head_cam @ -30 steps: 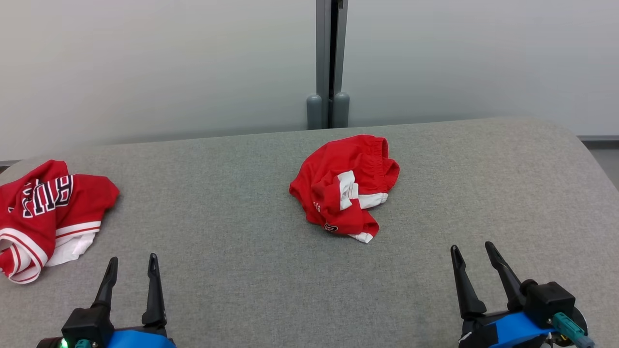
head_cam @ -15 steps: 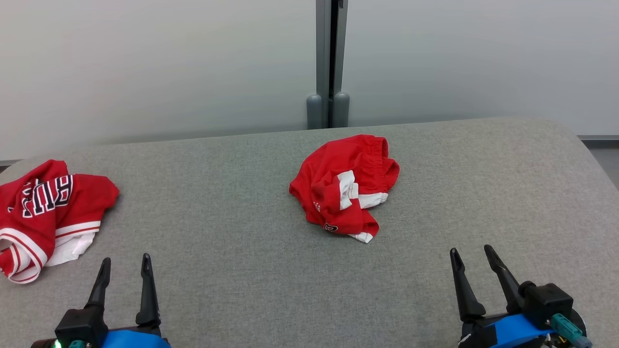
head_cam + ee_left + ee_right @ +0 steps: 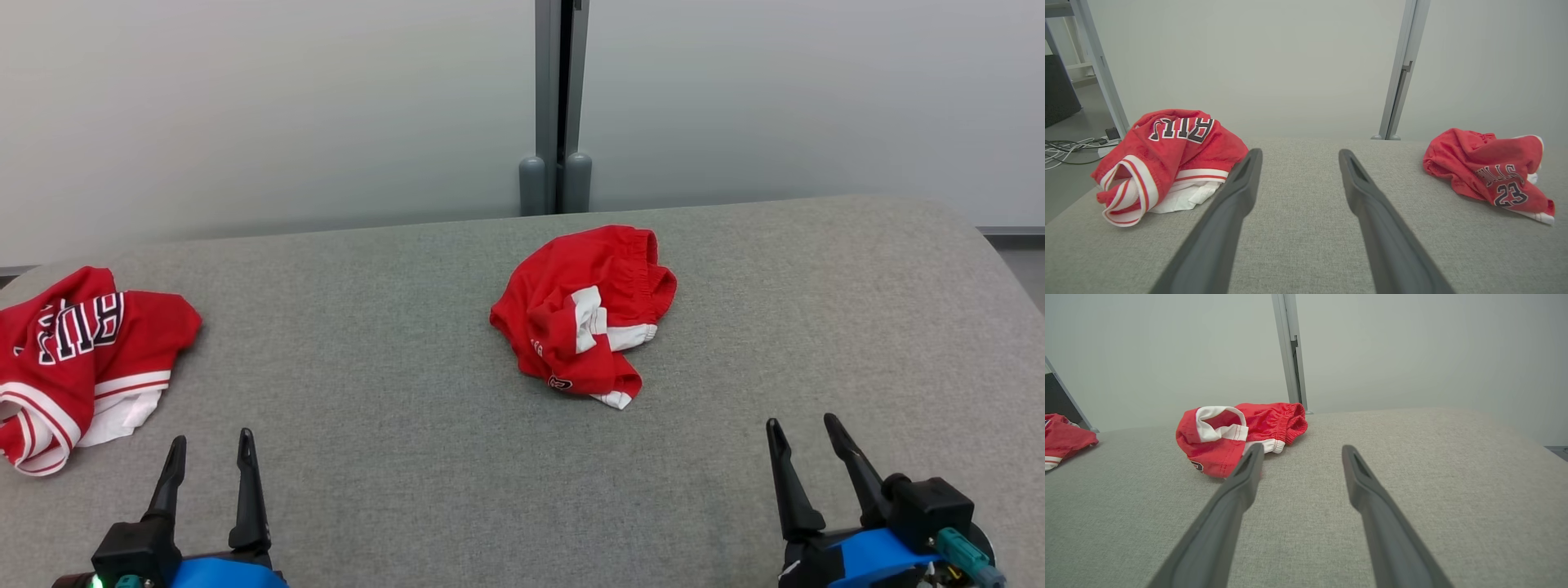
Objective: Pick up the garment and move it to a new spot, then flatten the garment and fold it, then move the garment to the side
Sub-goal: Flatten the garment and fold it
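left wrist view, 23 printed on red shorts (image 3: 1488, 171), cables (image 3: 1065, 149) on floor (image 3: 1067, 183)

Grey table by a pale wall

The table (image 3: 367, 367) is covered in soft grey cloth and has round corners. On its left end lies a bunched-up red shirt (image 3: 73, 359) with white stripes and black letters. Behind the table stands the wall (image 3: 245, 106), split by a thin grey post (image 3: 557, 82) with two round stubs (image 3: 532, 184) at its foot. Off the left end, white wires (image 3: 1065, 149) lie on the grey floor (image 3: 1069, 183).
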You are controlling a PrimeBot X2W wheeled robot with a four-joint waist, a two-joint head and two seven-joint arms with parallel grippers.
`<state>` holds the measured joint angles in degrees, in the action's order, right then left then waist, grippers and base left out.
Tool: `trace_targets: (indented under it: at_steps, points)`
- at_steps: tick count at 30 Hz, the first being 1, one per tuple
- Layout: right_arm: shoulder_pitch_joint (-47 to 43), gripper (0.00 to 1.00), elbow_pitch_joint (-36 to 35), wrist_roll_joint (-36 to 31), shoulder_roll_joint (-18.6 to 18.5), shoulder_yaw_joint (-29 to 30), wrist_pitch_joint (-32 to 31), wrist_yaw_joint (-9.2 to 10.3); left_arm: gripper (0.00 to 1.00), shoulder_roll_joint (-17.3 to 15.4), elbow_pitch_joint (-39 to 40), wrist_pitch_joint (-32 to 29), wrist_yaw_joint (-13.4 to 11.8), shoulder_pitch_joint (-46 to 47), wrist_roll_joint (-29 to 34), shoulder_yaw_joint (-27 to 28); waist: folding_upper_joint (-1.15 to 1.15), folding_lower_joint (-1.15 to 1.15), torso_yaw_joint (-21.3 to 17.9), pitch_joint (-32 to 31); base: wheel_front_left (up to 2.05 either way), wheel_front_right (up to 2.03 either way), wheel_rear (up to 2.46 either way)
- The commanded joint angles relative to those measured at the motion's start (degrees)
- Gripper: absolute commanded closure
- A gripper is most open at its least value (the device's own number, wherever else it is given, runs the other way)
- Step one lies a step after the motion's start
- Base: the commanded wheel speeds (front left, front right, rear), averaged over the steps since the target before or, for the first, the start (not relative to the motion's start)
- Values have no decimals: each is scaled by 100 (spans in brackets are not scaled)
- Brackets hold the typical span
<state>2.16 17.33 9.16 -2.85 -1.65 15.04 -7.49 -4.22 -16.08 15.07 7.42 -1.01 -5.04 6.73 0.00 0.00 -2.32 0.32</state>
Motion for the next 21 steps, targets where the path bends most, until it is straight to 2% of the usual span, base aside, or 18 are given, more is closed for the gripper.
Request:
trace_targets:
  at_steps: [1,6,10,20,21]
  points:
    - [117,0,15,-17,-8,42,21,-1,0,-11,-5,15,4,69,0,12,0,0,22,8,0,0,0]
    - [603,0,97,-251,-8,63,21,-1,0,-4,10,15,5,211,20,-94,0,0,164,92,0,0,0]
    - [1313,0,524,-465,-8,-4,18,-1,0,4,21,15,5,331,0,-205,0,0,327,246,0,0,0]
    - [3101,0,2340,-704,-333,-51,-35,-1,0,52,102,15,6,740,-92,-471,0,0,859,845,0,0,0]
    - [3101,0,2340,-704,-333,-51,-35,-1,0,52,102,15,6,740,-92,-471,0,0,859,845,0,0,0]
